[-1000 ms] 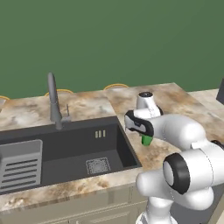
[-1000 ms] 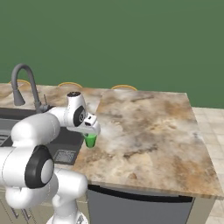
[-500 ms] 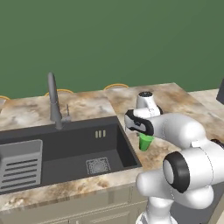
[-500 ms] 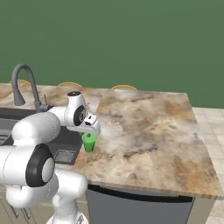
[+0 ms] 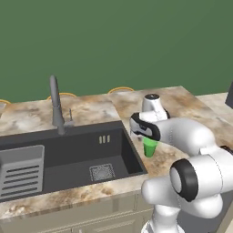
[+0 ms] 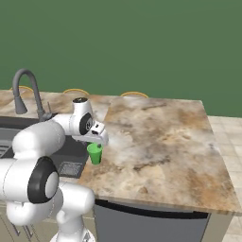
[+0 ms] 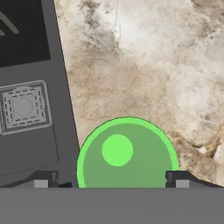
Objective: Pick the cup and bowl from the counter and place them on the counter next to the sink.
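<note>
The cup (image 5: 149, 147) stands upright on the worktop (image 6: 160, 142), just beside the sink (image 5: 68, 154) at its rim. The fingers (image 7: 43, 178) straddle it, spread wide and released. Lifting off crooked could clip the cup and tip it into the sink.

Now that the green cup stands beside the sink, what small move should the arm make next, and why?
Probably lift the gripper straight up. The cup stands upright on the counter at the edge of the sink, and the fingers stand apart on either side of it, so a sideways pull could tip it.
</note>
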Robot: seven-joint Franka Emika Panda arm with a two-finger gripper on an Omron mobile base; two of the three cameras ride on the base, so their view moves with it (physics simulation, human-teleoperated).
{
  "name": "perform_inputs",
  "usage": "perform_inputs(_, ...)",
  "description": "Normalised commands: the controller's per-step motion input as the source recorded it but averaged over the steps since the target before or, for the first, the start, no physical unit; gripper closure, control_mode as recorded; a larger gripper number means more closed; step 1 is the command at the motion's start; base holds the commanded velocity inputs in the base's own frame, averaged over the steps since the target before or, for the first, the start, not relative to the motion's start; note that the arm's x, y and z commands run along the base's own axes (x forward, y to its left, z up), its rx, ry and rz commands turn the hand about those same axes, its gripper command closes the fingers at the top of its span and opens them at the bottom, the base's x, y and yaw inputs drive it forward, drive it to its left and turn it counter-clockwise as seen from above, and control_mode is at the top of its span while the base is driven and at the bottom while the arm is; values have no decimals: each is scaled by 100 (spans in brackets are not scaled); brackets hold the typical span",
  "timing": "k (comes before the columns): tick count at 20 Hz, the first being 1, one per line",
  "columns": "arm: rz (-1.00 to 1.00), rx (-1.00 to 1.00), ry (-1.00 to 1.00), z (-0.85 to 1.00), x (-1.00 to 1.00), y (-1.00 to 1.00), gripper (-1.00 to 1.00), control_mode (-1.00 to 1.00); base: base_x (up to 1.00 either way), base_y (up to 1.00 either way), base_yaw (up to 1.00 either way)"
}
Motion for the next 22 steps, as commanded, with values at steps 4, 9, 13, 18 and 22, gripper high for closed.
perform_inputs(4, 0, 12, -15, 53, -19, 0, -100, -100, 0, 0, 0)
perform_inputs(9, 0, 9, -12, 28, -51, 8, -100, -100, 0, 0, 0)
perform_inputs(13, 0, 0, -2, 0, -99, 3, -100, -100, 0, 0, 0)
perform_inputs(18, 2, -1, 0, 0, -99, 3, -100, -100, 0, 0, 0)
perform_inputs(22, 1, 0, -1, 6, -52, 0, -100, -100, 0, 0, 0)
